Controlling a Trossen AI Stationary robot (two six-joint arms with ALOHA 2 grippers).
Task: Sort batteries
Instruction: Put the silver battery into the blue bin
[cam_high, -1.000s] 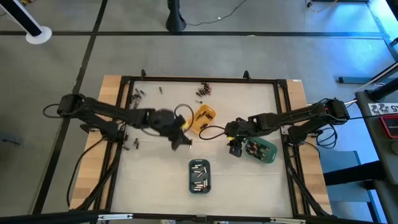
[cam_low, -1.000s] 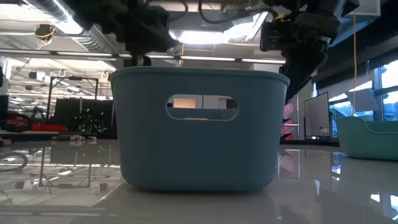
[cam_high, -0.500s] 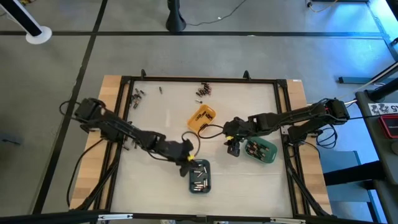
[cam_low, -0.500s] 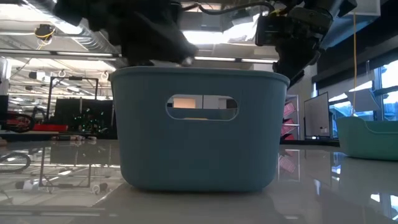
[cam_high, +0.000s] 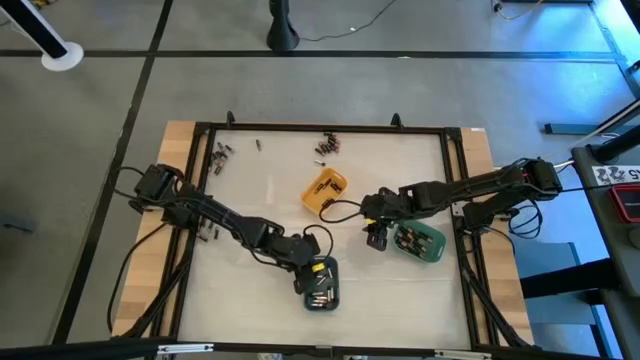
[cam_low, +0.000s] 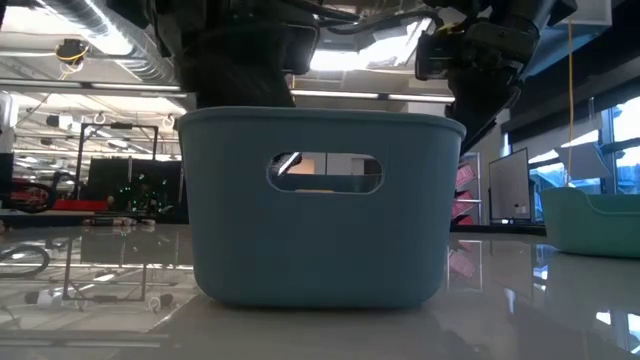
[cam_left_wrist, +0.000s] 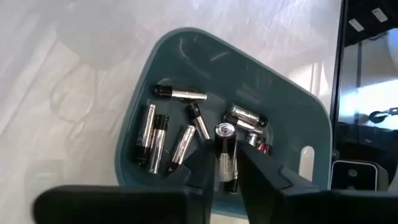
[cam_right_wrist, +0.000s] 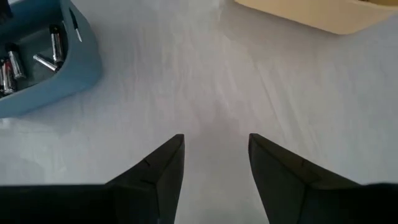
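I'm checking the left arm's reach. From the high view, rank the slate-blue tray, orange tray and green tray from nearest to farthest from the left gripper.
1. Slate-blue tray, directly under the left gripper, near the table's front.
2. Orange tray, mid-table, toward the back.
3. Green tray, over on the right, beside the right arm.

left pincer (cam_left_wrist: 225, 163): fingers barely parted | right pincer (cam_right_wrist: 214, 149): fingers spread, hovering
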